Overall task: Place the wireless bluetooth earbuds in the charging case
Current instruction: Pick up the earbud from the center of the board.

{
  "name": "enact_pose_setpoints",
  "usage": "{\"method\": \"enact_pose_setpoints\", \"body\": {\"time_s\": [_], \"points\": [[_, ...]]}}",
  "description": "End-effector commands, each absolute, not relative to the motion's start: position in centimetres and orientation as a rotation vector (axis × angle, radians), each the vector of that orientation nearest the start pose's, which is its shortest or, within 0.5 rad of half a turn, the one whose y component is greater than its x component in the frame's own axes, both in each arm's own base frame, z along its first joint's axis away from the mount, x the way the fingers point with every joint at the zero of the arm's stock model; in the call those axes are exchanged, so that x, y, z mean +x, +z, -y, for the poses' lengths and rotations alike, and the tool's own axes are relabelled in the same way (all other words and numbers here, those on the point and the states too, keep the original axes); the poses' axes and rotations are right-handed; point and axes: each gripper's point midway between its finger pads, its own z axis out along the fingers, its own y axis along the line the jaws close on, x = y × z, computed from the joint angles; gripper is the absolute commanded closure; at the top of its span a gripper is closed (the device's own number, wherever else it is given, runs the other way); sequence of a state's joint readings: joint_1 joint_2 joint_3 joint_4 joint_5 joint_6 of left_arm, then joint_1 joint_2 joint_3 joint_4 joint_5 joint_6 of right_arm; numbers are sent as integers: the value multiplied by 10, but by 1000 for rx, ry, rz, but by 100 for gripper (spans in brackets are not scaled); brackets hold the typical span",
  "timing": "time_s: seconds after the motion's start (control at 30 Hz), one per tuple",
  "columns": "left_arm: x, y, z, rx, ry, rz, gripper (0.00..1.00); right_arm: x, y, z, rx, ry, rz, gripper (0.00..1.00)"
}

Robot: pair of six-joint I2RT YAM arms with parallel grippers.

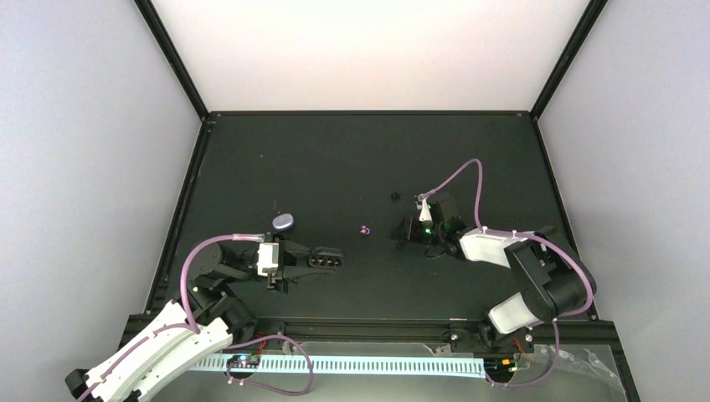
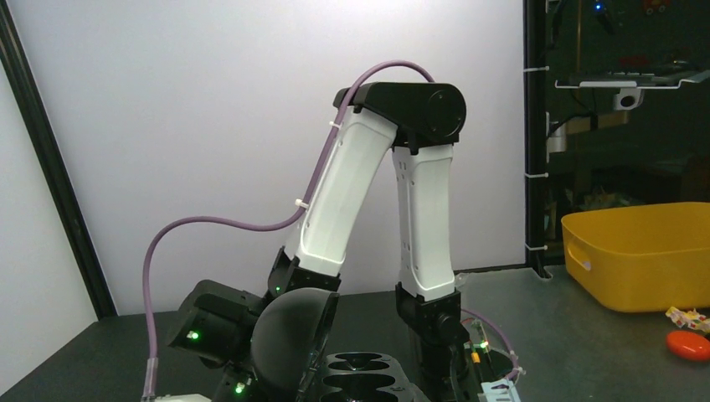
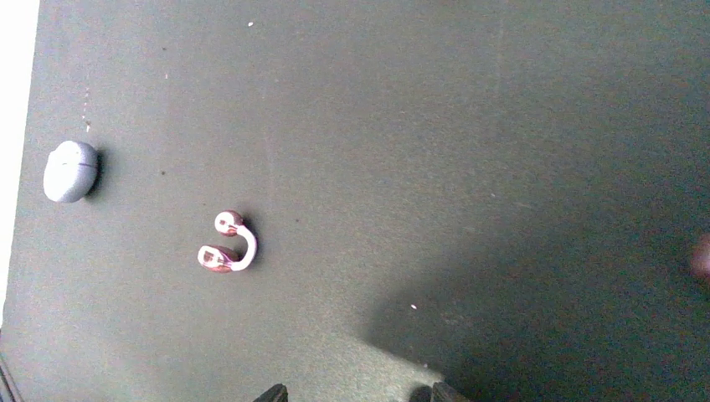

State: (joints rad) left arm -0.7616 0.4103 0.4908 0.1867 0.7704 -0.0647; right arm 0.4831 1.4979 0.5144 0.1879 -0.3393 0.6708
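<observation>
Looking down from the top camera, you have the left gripper (image 1: pixel 308 260) closed on the black charging case (image 1: pixel 326 260), lid open, the case sticking out at 3 o'clock from the fingers. The pink earbud (image 1: pixel 364 229) lies loose on the table (image 1: pixel 335 159), at 2 o'clock from that case and at 9 o'clock from the right gripper (image 1: pixel 402 233), near it but not touching. A small black bud (image 1: pixel 394 196) sits at 1 o'clock from the pink one, too small for detail. The closed grey case (image 1: pixel 283 221) rests at 10 o'clock from the black case.

Your left wrist camera adds what the top view hides: the black charging case (image 2: pixel 360 373) shows its empty wells with the domed lid (image 2: pixel 289 339) raised at 9 o'clock. It shows no fingers of its own, only the right arm (image 2: pixel 419 209) behind, plus a yellow bin (image 2: pixel 645 251) at 3 o'clock.

Your right wrist camera alone shows the earbud's form: the pink earbud (image 3: pixel 228 244) is a 2-ended hook, with the grey case (image 3: pixel 69 171) at 10 o'clock from it. The right gripper (image 3: pixel 357 394) has its jaws wide apart, holding nothing. A pinkish blur (image 3: pixel 702 255) at the 3 o'clock edge cannot be made out.
</observation>
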Motion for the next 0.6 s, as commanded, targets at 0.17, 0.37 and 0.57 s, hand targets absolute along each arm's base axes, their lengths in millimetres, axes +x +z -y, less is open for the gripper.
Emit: {"method": "enact_pose_setpoints", "body": {"time_s": [0.17, 0.37, 0.57], "points": [[67, 354, 230, 1110, -1166, -979, 98, 290, 40, -237, -80, 991, -2542, 56], [68, 354, 230, 1111, -1166, -981, 98, 295, 55, -235, -91, 965, -2507, 53], [67, 355, 229, 1112, -1165, -976, 98, 295, 81, -209, -16, 829, -2427, 52]]}}
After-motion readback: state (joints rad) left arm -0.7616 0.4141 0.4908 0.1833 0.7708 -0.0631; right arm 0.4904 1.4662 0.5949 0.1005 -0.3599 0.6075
